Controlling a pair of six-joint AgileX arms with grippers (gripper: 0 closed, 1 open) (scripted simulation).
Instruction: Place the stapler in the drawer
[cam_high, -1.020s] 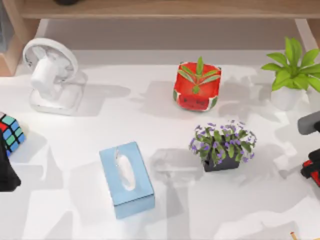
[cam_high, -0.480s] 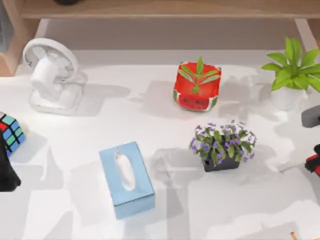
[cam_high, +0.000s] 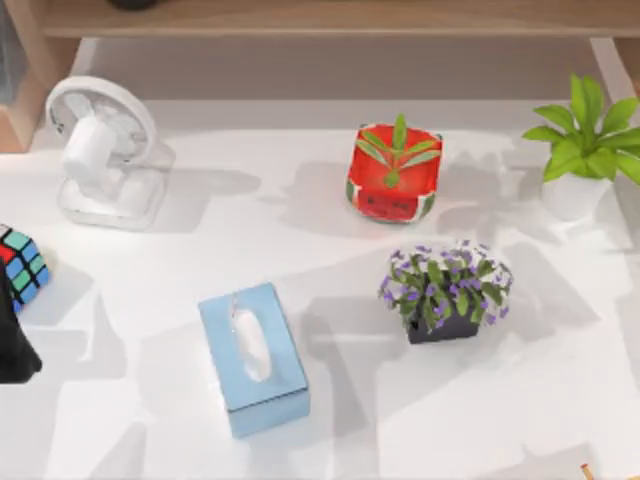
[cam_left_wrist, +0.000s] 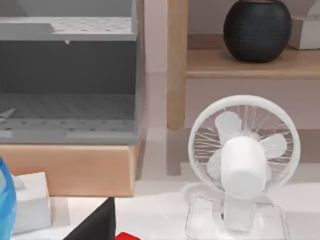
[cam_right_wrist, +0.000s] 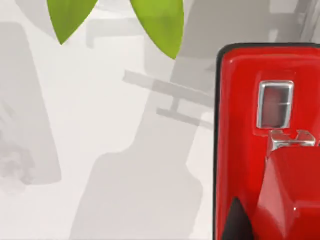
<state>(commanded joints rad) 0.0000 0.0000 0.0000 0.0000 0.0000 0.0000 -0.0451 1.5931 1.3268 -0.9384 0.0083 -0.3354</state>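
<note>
1. In the top view you look down on the white desk (cam_high: 330, 440). A white fan (cam_high: 100, 150) stands near the far left. A red watermelon-patterned pot (cam_high: 393, 180) stands at the far middle, and a white-potted green plant (cam_high: 585, 150) at the far right. A dark pot of purple flowers (cam_high: 445, 290) is right of the middle, and a blue tissue box (cam_high: 252, 358) lies left of the middle. A coloured puzzle cube (cam_high: 20, 265) sits at the left edge. Just below it, the dark shape (cam_high: 12, 350) belongs to your left arm.

2. In the left wrist view you see the same fan (cam_left_wrist: 245, 155) upright. Behind it is a wooden shelf (cam_left_wrist: 250, 62) carrying a round black vase (cam_left_wrist: 257, 29). Beside it a grey drawer (cam_left_wrist: 67, 85) stands open. Whether the left pincer is open or closed, you cannot tell.

3. In the right wrist view the stapler (cam_right_wrist: 270, 150), glossy red with black trim, is very close to the camera, above the white surface. 2 green leaves (cam_right_wrist: 157, 22) hang nearby. Whether the right pincer grips it, you cannot tell.
</note>
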